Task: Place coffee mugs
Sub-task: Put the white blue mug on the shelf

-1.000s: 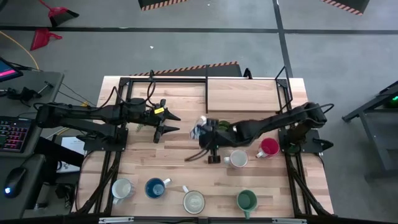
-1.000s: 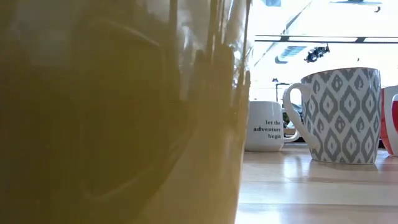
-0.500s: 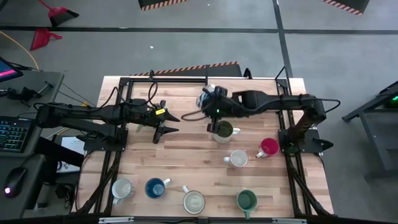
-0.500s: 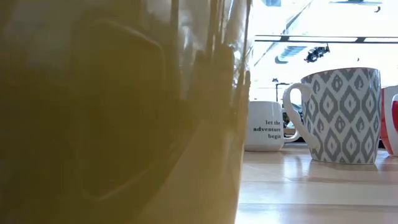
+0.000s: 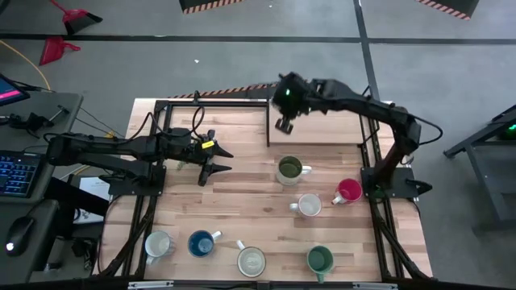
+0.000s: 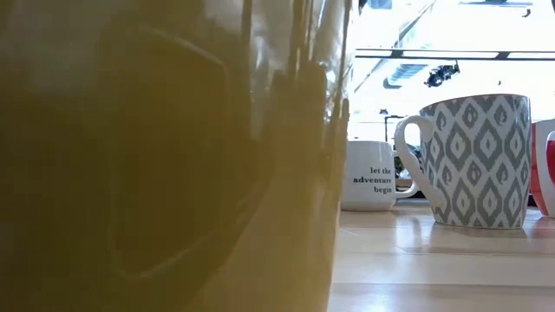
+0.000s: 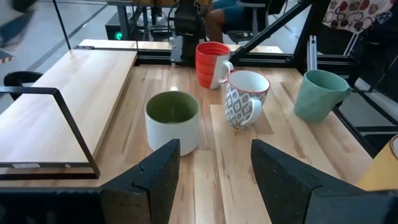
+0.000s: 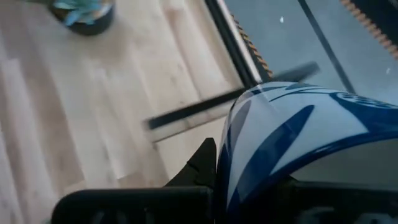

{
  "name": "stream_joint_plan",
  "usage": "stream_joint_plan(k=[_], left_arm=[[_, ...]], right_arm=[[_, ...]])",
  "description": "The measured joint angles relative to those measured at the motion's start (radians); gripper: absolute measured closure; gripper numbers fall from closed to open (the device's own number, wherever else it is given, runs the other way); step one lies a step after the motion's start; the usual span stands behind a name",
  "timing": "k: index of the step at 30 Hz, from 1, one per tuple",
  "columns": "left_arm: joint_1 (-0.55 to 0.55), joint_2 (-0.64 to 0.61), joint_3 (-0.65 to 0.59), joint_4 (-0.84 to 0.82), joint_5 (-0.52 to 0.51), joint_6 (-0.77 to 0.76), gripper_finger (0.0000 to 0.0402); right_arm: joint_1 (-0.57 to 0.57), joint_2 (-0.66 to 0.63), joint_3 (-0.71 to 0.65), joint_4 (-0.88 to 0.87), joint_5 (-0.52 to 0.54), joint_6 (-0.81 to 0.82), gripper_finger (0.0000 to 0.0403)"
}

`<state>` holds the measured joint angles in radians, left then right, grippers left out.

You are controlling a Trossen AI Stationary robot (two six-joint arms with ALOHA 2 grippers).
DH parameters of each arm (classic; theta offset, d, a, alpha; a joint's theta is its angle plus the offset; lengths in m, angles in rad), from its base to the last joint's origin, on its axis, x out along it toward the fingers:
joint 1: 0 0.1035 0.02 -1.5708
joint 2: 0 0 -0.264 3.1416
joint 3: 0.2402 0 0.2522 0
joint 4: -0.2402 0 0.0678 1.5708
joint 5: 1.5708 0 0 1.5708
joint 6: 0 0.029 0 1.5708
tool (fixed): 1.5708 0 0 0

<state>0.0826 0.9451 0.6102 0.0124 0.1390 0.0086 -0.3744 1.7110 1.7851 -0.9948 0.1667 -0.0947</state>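
Note:
My right gripper (image 5: 283, 103) is high over the table's far side and shut on a white coffee mug with blue strokes (image 8: 292, 137), which fills the right wrist view. My left gripper (image 5: 216, 159) hovers open at mid-left, its fingers (image 7: 214, 168) pointing at an olive-lined mug (image 7: 173, 121). Standing on their bases are that olive mug (image 5: 290, 169), a grey-patterned mug (image 5: 306, 205), a red mug (image 5: 348, 191), a teal mug (image 5: 320, 259), a cream mug (image 5: 251, 260), a blue mug (image 5: 201, 242) and a pale mug (image 5: 159, 243). My right gripper has the blue-and-white mug's outer wall (image 8: 249, 155) against one dark finger (image 8: 200, 167). The other finger is hidden behind the mug. The mug is lifted clear, high above the table boards.
A raised wooden board in a black frame (image 5: 314, 121) lies at the far side under the right gripper. A small potted plant (image 8: 84, 12) stands on the table. In the low view a blurred yellowish mug (image 6: 165, 156) blocks the left half; a lettered white mug (image 6: 373, 176) stands beyond.
The right gripper, carrying the blue-and-white mug, has swung from the table's middle toward the far edge and risen, ending over the raised board. The olive mug it passed over stays where it was.

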Motion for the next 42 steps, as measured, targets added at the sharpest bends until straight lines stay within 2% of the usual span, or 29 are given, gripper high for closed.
stream_joint_plan(k=[6, 12, 18, 29, 39, 42], left_arm=[[0.000, 0.000, 0.000, 0.000, 0.000, 0.054, 0.0216], [0.000, 0.000, 0.000, 0.001, 0.000, 0.056, 0.0216], [0.000, 0.000, 0.000, 0.001, 0.000, 0.056, 0.0216], [0.000, 0.000, 0.000, 0.001, 0.000, 0.055, 0.0216], [0.000, 0.000, 0.000, 0.001, 0.000, 0.055, 0.0216], [0.000, 0.000, 0.000, 0.000, 0.000, 0.055, 0.0216]], right_arm=[[-0.147, 0.026, 0.000, 0.002, -0.099, 0.000, 0.0401], [-0.220, 0.108, 0.000, -0.003, -0.157, -0.016, 0.0401], [-0.237, 0.198, 0.000, 0.036, -0.201, -0.044, 0.0401], [-0.237, 0.309, 0.000, 0.051, -0.210, -0.072, 0.0401], [-0.236, 0.330, 0.000, 0.059, -0.213, -0.090, 0.0401], [-0.236, 0.330, 0.000, 0.050, -0.255, -0.089, 0.0401]])
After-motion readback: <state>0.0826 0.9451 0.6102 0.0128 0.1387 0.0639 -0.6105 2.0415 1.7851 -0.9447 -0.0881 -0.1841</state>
